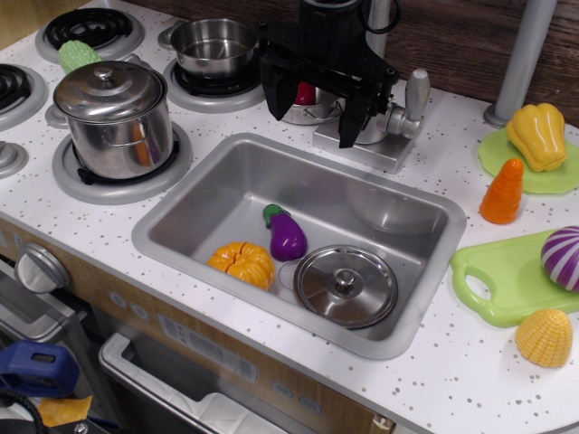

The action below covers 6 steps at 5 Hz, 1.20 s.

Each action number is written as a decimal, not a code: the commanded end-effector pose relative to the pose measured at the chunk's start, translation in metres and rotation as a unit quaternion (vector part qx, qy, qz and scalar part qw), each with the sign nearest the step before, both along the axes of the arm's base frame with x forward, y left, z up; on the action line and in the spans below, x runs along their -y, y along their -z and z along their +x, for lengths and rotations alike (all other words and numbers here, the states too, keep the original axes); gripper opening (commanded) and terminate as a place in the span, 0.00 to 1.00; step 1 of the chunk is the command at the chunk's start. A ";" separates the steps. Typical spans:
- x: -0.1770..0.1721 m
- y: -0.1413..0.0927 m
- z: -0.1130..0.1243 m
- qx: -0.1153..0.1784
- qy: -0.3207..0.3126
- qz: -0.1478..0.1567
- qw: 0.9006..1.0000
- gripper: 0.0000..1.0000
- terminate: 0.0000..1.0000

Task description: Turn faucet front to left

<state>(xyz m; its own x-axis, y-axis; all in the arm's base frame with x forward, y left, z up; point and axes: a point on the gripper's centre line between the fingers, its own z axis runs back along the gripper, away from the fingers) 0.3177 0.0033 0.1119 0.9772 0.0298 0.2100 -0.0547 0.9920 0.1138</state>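
The faucet (396, 121) is matte silver-grey and stands behind the sink on a rectangular base plate (362, 152), with its rounded lever (416, 90) at the right. Its body and spout are mostly hidden behind my black gripper (310, 117). The gripper hangs over the left part of the faucet with its jaws wide apart. One fingertip (274, 105) is to the left and the other fingertip (348, 132) is over the base plate. Something red and a shiny metal rim show between the fingers. I cannot tell whether the fingers touch the faucet.
The sink (208, 185) holds a purple eggplant (288, 237), an orange pumpkin (242, 264) and a steel lid (346, 285). A lidded pot (113, 117) and a pan (213, 45) stand on the burners. A grey pole (520, 63), yellow pepper (536, 136), carrot (503, 192) and green board (493, 294) are at the right.
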 end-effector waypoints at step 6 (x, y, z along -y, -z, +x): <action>-0.030 -0.033 0.056 0.128 0.019 0.019 0.991 1.00 0.00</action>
<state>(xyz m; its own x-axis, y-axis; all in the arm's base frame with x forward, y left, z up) 0.3716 0.0317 0.1267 0.9108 -0.0164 0.4126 -0.0431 0.9900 0.1346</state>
